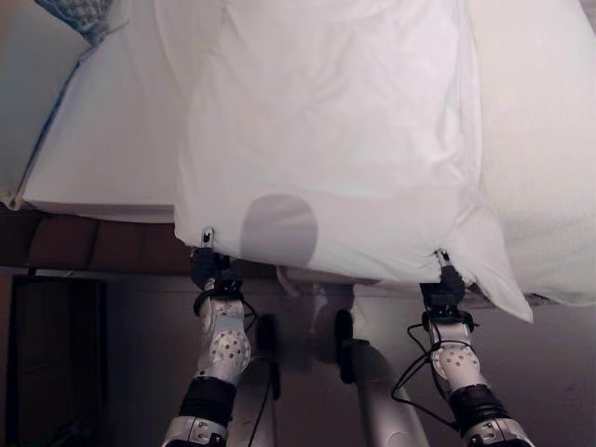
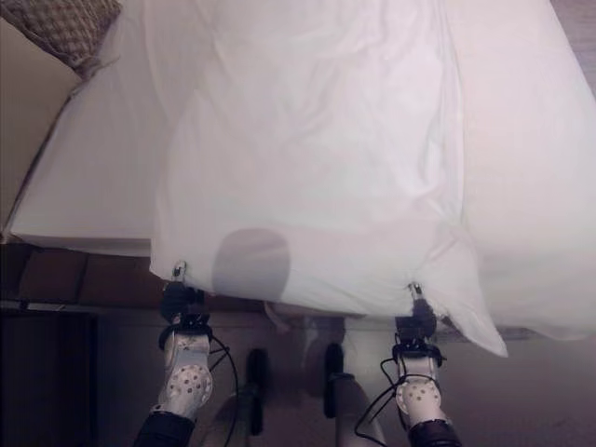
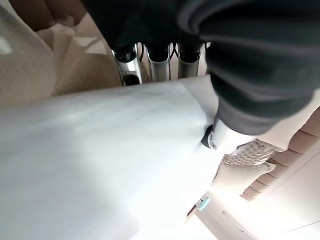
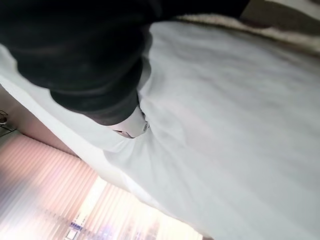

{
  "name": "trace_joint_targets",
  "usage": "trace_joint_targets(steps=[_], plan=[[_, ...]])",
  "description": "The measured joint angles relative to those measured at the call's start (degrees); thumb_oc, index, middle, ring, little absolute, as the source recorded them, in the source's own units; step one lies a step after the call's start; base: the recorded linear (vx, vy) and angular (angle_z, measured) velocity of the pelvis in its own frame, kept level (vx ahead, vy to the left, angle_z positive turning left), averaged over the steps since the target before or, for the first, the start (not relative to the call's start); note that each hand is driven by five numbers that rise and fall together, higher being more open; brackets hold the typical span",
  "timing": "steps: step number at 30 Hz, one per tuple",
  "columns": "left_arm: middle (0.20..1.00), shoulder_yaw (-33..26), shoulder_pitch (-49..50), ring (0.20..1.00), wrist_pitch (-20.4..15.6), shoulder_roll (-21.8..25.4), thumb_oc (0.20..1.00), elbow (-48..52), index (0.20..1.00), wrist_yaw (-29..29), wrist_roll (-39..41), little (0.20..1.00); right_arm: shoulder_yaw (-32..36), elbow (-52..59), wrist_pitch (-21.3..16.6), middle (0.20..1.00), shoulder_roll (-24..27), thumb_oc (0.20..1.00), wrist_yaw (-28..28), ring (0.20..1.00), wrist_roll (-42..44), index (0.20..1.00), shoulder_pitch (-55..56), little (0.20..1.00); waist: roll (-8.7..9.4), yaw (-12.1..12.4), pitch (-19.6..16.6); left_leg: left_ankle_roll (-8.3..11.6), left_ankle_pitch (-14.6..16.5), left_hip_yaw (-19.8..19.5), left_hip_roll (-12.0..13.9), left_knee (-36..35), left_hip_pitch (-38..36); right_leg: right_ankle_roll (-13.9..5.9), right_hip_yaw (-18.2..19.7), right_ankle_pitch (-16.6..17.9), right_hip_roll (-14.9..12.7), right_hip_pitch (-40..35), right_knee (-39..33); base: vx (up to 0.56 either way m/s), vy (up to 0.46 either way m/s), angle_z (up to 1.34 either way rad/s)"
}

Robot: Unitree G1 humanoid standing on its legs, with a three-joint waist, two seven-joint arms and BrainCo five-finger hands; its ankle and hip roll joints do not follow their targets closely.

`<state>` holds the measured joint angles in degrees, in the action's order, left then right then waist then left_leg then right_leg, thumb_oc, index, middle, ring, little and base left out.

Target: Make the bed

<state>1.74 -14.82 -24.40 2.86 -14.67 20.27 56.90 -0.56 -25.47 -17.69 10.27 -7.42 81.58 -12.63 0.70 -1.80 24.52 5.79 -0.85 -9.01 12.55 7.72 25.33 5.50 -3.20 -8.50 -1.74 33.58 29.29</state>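
A white duvet (image 1: 326,140) hangs stretched over the bed, its near edge lifted off the mattress (image 1: 102,158). My left hand (image 1: 207,263) grips the duvet's near left corner and my right hand (image 1: 445,284) grips the near right corner, both at the bed's long side. In the left wrist view the cloth runs between the fingers (image 3: 159,67) and the thumb (image 3: 220,136). The right wrist view shows my right hand's thumb (image 4: 131,126) pressed onto the white cloth (image 4: 230,130). A loose flap of the duvet droops past the right hand.
A patterned pillow (image 2: 60,28) lies at the bed's far left corner. A textured white blanket (image 1: 549,140) covers the bed's right side. The brown padded bed base (image 1: 93,244) shows below the mattress on the left.
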Motion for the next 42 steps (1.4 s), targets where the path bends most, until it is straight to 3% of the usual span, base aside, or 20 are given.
trace_joint_targets(steps=[1,4,6,7,8,9,10,11,12,14,15,16,17,19,20,26,33,40,41,42], plan=[[0.200,-0.2,0.4,0.200,0.0,-0.2,0.200,-0.4,0.200,0.1,0.0,0.200,0.0,-0.1,-0.1,0.200,-0.1,0.200,0.1,0.200,0.1,0.200,-0.4,0.200,-0.02,0.2,0.0,0.06,0.0,-1.0,0.9,-1.3,0.1,-1.35,1.0,0.0,-0.2,0.6,1.0,0.09,0.503,-0.16],[0.200,-0.6,0.6,0.200,0.0,-0.7,0.200,-0.6,0.200,0.4,-0.4,0.200,-0.1,-0.4,0.0,0.200,-0.1,0.200,0.3,0.200,0.1,0.200,-0.2,0.200,-0.21,1.3,-0.1,0.73,0.5,-1.8,0.0,-2.1,-0.7,-2.99,1.9,-0.8,-0.4,0.5,2.3,0.06,0.628,-0.25],[0.200,-0.7,-0.2,0.200,-0.3,-1.3,0.200,-1.7,0.200,2.2,-1.2,0.200,0.0,0.2,-0.3,0.200,-0.5,0.200,1.0,0.200,0.2,0.200,-0.6,0.200,-0.25,1.2,-0.1,1.03,0.9,0.3,-3.6,4.4,0.9,-5.32,3.3,-1.1,-2.0,0.4,2.9,0.07,0.694,-0.19],[0.200,-0.7,-0.9,0.200,-0.4,-2.3,0.200,-3.8,0.200,3.4,-1.5,0.200,0.4,1.0,-1.2,0.200,-0.1,0.200,1.7,0.200,0.2,0.200,-0.4,0.200,-0.25,1.1,-0.3,1.81,1.6,2.6,-7.2,7.9,1.4,-7.68,4.1,-0.4,-4.5,0.5,2.3,0.09,0.722,-0.16],[0.200,-0.7,-1.0,0.200,-0.4,-2.3,0.200,-3.8,0.200,3.9,-1.8,0.200,0.4,1.0,-1.2,0.200,0.0,0.200,1.9,0.200,0.2,0.200,-1.2,0.200,-0.26,1.2,-0.3,2.79,2.0,2.8,-7.9,8.2,1.6,-8.80,5.3,-0.1,-5.1,0.4,1.9,0.09,0.848,-0.14],[0.200,-0.7,-1.2,0.200,-0.4,-2.5,0.200,-4.3,0.200,4.4,-2.5,0.200,0.6,0.2,-1.2,0.200,0.2,0.200,2.1,0.200,0.1,0.200,-0.9,0.200,-0.17,1.2,-0.3,2.51,1.8,3.1,-9.4,9.4,2.3,-10.09,6.3,0.9,-6.2,0.3,0.3,0.10,0.972,-0.26],[0.200,-0.7,-1.1,0.200,-0.3,-3.1,0.200,-6.0,0.200,5.4,-5.0,0.200,0.6,-0.1,-1.1,0.200,1.2,0.200,3.5,0.200,-0.3,0.200,-2.0,0.200,-1.09,1.5,-0.6,-2.35,2.9,3.6,-13.1,10.0,3.2,-12.73,8.2,4.9,-8.0,-0.7,-6.3,0.03,0.857,-1.00],[0.200,-0.9,-0.2,0.200,-0.3,-3.2,0.200,-6.3,0.200,7.6,-6.8,0.200,0.5,-1.7,-0.9,0.200,1.0,0.200,4.2,0.200,-1.3,0.200,-4.1,0.200,-1.07,2.8,-0.5,-3.05,2.7,8.9,-12.0,8.9,2.9,-8.81,2.6,8.9,-10.8,-1.6,-12.0,-0.02,0.679,-1.50],[0.200,-1.7,0.3,0.200,-0.3,-3.9,0.200,-6.6,0.200,9.7,-7.6,0.200,0.1,-2.2,-0.3,0.200,1.0,0.200,4.7,0.200,-1.8,0.200,-4.4,0.200,-1.39,3.4,-0.5,-4.40,2.9,10.4,-12.9,9.1,2.6,-8.67,1.1,10.3,-11.5,-4.8,-15.9,-0.04,0.287,-1.29],[0.200,-2.7,-0.4,0.200,-0.3,-4.9,0.200,-6.9,0.200,12.0,-9.0,0.200,-0.2,-2.3,0.3,0.200,0.8,0.200,5.2,0.200,-2.2,0.200,-3.0,0.200,-1.80,2.8,-0.5,-5.31,2.5,9.5,-14.8,9.0,2.3,-11.42,0.5,10.9,-12.2,-10.3,-19.9,-0.03,0.324,-0.22],[0.200,-2.7,-1.0,0.200,-0.3,-4.5,0.200,-7.2,0.200,12.6,-9.1,0.200,-0.3,-3.9,0.4,0.200,0.5,0.200,5.3,0.200,-2.8,0.200,-3.2,0.200,-1.82,2.5,-0.5,-6.97,2.0,8.7,-16.2,8.1,2.1,-13.14,0.3,9.5,-11.3,-10.8,-18.3,-0.04,0.301,0.07],[0.200,-2.7,-1.3,0.200,-0.3,-4.4,0.200,-7.5,0.200,12.6,-9.2,0.200,-0.3,-4.3,0.5,0.200,0.4,0.200,5.4,0.200,-2.9,0.200,-3.3,0.200,-1.70,2.5,-0.5,-7.08,1.4,8.0,-16.1,7.3,1.7,-14.21,0.5,8.2,-10.7,-10.5,-17.3,-0.03,0.117,0.00],[0.200,-2.7,-1.4,0.200,-0.2,-4.3,0.200,-7.7,0.200,12.7,-9.3,0.200,-0.3,-4.9,0.6,0.200,0.4,0.200,5.5,0.200,-3.3,0.200,-3.7,0.200,-1.79,2.5,-0.4,-7.80,0.4,8.0,-16.6,5.8,1.1,-13.02,1.5,4.7,-7.6,-10.0,-16.0,0.00,0.048,-0.07],[0.200,-3.1,-1.3,0.200,-0.3,-3.6,0.200,-7.7,0.200,13.3,-9.4,0.200,-0.7,-5.0,0.6,0.200,0.0,0.200,5.4,0.200,-3.4,0.200,-4.7,0.200,-2.02,2.5,-0.3,-7.89,-0.8,7.7,-16.8,3.7,0.4,-11.30,4.5,4.2,-5.0,-9.5,-15.1,-0.03,0.130,-0.12],[0.200,-3.1,-1.4,0.200,-0.3,-3.4,0.200,-7.7,0.200,13.5,-9.4,0.200,-1.0,-5.1,0.6,0.200,-0.1,0.200,5.4,0.200,-3.5,0.200,-4.8,0.200,-1.98,2.2,-0.4,-7.91,-1.1,7.7,-17.1,3.2,0.3,-11.45,4.4,4.4,-4.6,-9.6,-15.0,-0.05,0.090,0.01],[0.200,-8.6,-6.5,0.200,-1.7,-2.0,0.200,-19.7,0.200,14.5,-8.2,0.200,-6.0,-12.9,1.6,0.200,-0.3,0.200,4.4,0.200,-6.8,0.200,-8.1,0.200,-1.65,1.1,-0.4,-7.76,-1.9,9.4,-16.4,2.4,0.1,-10.59,4.5,4.0,-4.3,-7.0,-11.2,-0.02,-0.117,-0.10],[0.200,-11.5,-12.1,0.200,-2.3,-1.5,0.200,-34.5,0.200,15.5,-7.2,0.200,-7.1,-22.9,3.4,0.200,-0.3,0.200,4.5,0.200,-13.7,0.200,-9.5,0.200,-1.60,0.9,-0.5,-4.17,-4.2,8.3,-12.5,-1.3,-1.1,-7.22,0.3,2.8,-1.4,-7.9,-11.0,-0.01,-0.095,0.17],[0.200,-12.6,-15.0,0.200,0.7,-0.6,0.200,-46.7,0.200,15.0,-7.5,0.200,-7.0,-33.1,5.7,0.200,0.3,0.200,4.2,0.200,-20.7,0.200,-12.0,0.200,-2.23,0.1,-1.1,-3.69,-4.2,8.9,-11.3,-1.3,-1.7,-6.19,-0.7,2.2,-0.4,-8.7,-10.7,0.00,0.005,0.02],[0.200,-13.1,-15.0,0.200,1.6,-0.4,0.200,-48.0,0.200,14.6,-7.5,0.200,-7.0,-34.0,5.8,0.523,0.4,0.523,4.2,0.523,-22.2,0.523,-12.1,0.523,-2.40,-0.5,-1.8,-3.67,-4.2,8.9,-11.4,-1.3,-1.8,-6.06,-0.7,2.1,-0.4,-9.1,-11.1,0.00,0.014,0.09],[0.200,-13.3,-15.0,0.200,2.3,-0.4,0.200,-48.4,0.200,14.3,-7.5,0.200,-6.9,-34.9,6.0,0.583,0.4,0.583,4.3,0.583,-23.0,0.583,-12.1,0.583,-2.40,-0.5,-2.3,-3.61,-4.2,8.9,-11.5,-1.3,-1.8,-5.99,-0.7,2.1,-0.4,-9.2,-11.2,0.01,0.026,0.10]])
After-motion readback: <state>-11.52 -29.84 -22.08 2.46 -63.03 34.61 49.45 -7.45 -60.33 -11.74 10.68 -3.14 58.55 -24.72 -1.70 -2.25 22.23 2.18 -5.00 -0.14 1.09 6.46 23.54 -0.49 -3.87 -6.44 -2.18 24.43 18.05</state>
